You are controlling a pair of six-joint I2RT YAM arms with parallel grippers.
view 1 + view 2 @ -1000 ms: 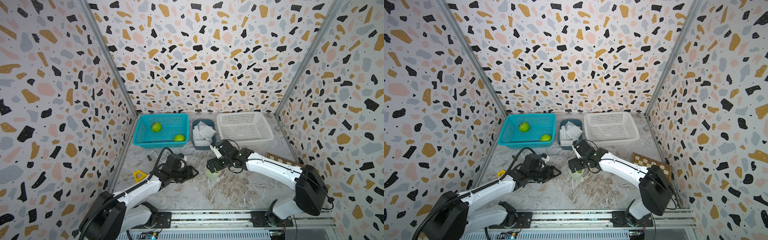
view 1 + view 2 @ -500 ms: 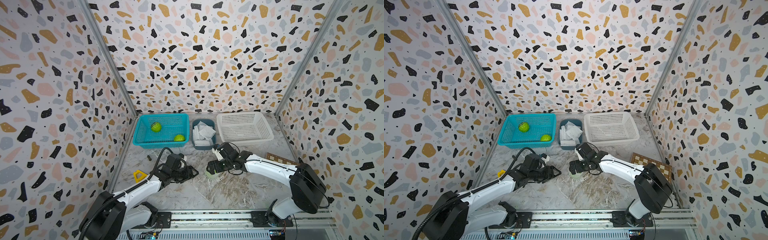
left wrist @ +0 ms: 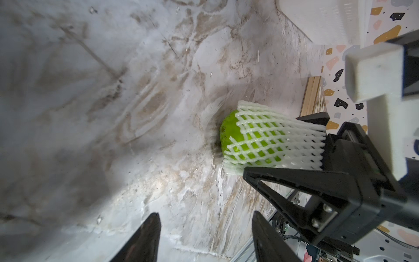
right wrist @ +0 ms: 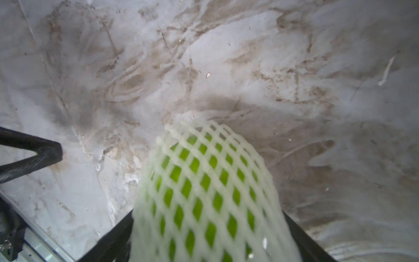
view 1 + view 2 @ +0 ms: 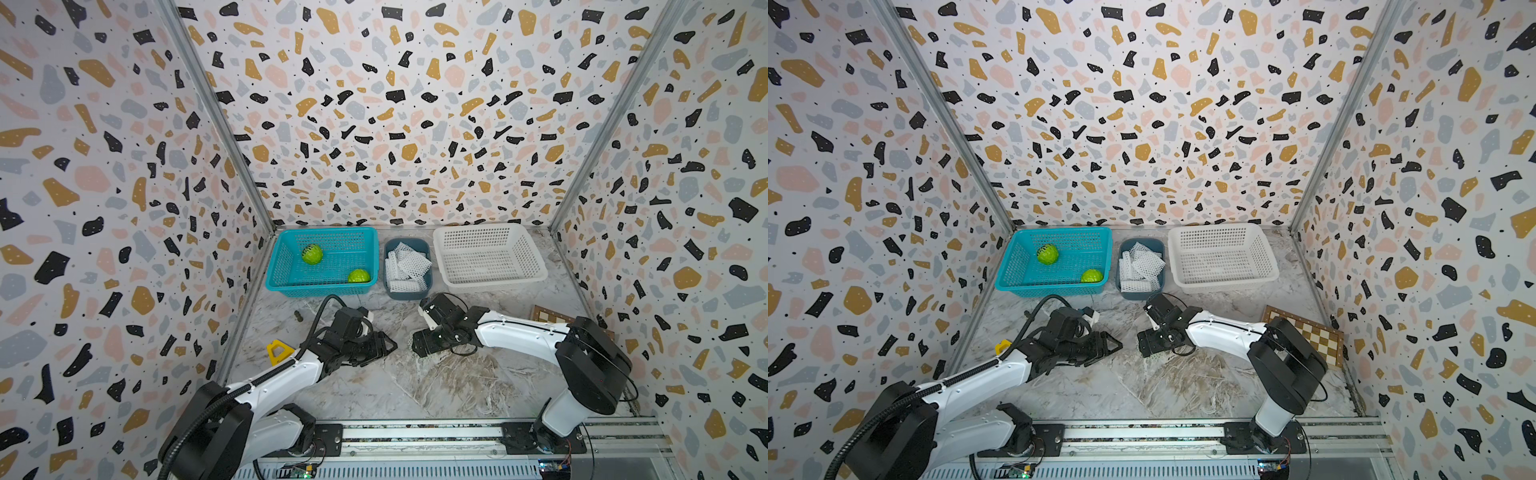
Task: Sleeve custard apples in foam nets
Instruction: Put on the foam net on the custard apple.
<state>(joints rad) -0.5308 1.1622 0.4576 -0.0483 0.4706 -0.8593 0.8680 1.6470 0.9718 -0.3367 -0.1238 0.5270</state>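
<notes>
Custard apple (image 3: pixel 229 136): on the table (image 5: pixel 374 386), sleeved in foam net (image 3: pixel 272 136), green end poking out; nearly hidden under the right claw (image 5: pixel 422 345) in both top views.
Right claw: lower than a second ago, fingers wide either side of the net; whether they press it, cannot tell.
Left claw (image 3: pixel 205 215): unmoved, open, empty, just beside.
Other custard apples (image 5: pixel 312 254): two in blue basket (image 5: pixel 324 231).

One sleeved custard apple (image 3: pixel 229 136), bright green, wears a white foam net (image 3: pixel 272 140); its far end is bare. It sits on the counter (image 3: pixel 113 90) between my right pincer's (image 4: pixel 208 213) jaws. Two bare custard apples lie in the blue basket (image 5: pixel 291 286): rear one (image 5: pixel 312 254), front one (image 5: pixel 359 276). Spare foam nets (image 5: pixel 405 266) are piled in the grey bin (image 5: pixel 409 293).
</notes>
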